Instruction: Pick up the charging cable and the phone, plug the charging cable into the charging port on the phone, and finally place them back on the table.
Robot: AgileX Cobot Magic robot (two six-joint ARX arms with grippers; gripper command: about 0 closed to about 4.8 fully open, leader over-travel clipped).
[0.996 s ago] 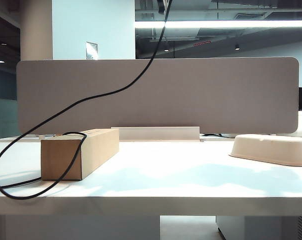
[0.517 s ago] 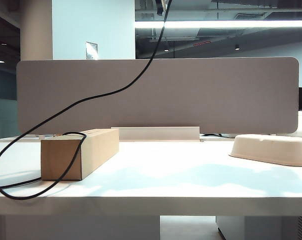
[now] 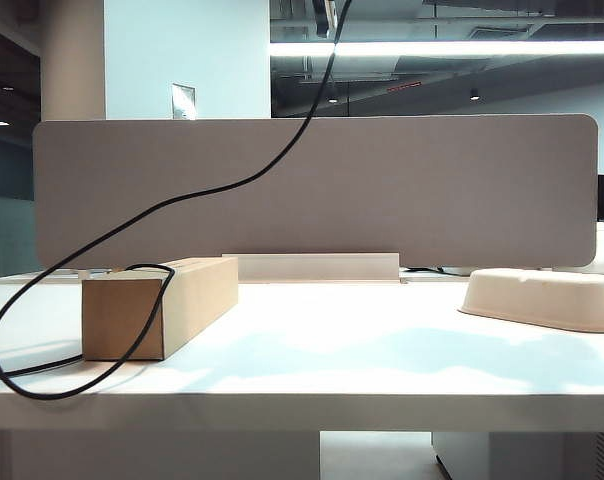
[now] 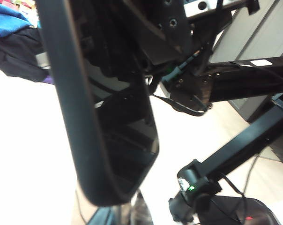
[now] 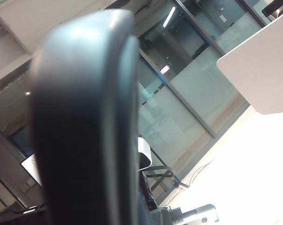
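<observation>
Left wrist view shows the left gripper pinching the phone aloft; the right gripper, unseen, is pressed together.

Your exterior view loses the charging cable past the frame edge at 12 o'clock, so only a gripper tip, not the plug tip, shows there. In the left wrist view the phone fills about half the frame and runs off at 12 o'clock, hiding its charging port. The right wrist view shows a blurred dark edge, too close to identify.
</observation>
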